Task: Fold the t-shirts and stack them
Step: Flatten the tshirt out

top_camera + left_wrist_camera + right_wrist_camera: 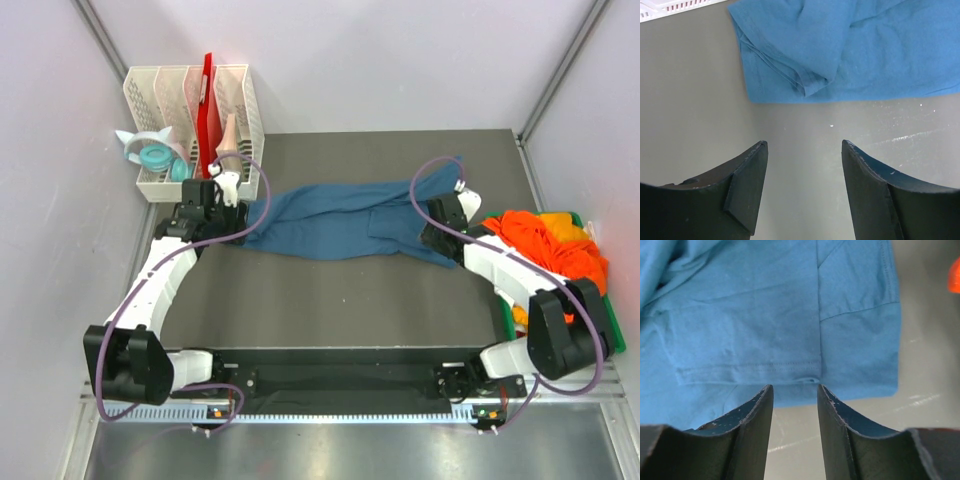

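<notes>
left end effector fingers apart, empty, over bare table; teal t-shirt corner at its 12 o'clock. shirt lies bunched 9-to-3 across mid table. likely soft, light, floppy: pinch the hem corners. right end effector apart, hem at its tips. orange t-shirts heaped at 3 o'clock.

The t-shirt across the middle of the dark grey worktop is plain teal-blue. At the right edge, bright orange shirts with a yellow patch fill a green bin. The far-left corner's rack is white. The left gripper and right gripper are black.
</notes>
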